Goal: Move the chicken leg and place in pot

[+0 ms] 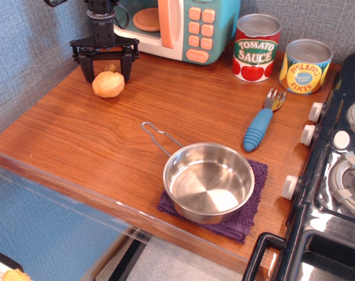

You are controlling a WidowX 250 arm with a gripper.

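The chicken leg [108,83], a golden-tan toy drumstick, lies on the wooden counter at the back left, its bone tip pointing away. My black gripper [109,74] is open and sits low right over it, one finger on each side of the narrow end, not closed on it. The pot [208,182], a shiny steel saucepan with a wire handle pointing back left, stands empty on a purple cloth [254,208] near the counter's front edge, well to the right of the gripper.
A toy microwave [177,26] stands just behind the gripper. A tomato sauce can [256,48] and a pineapple can [305,65] stand at the back right. A blue-handled fork [262,123] lies right of centre. A toy stove [341,170] borders the right edge.
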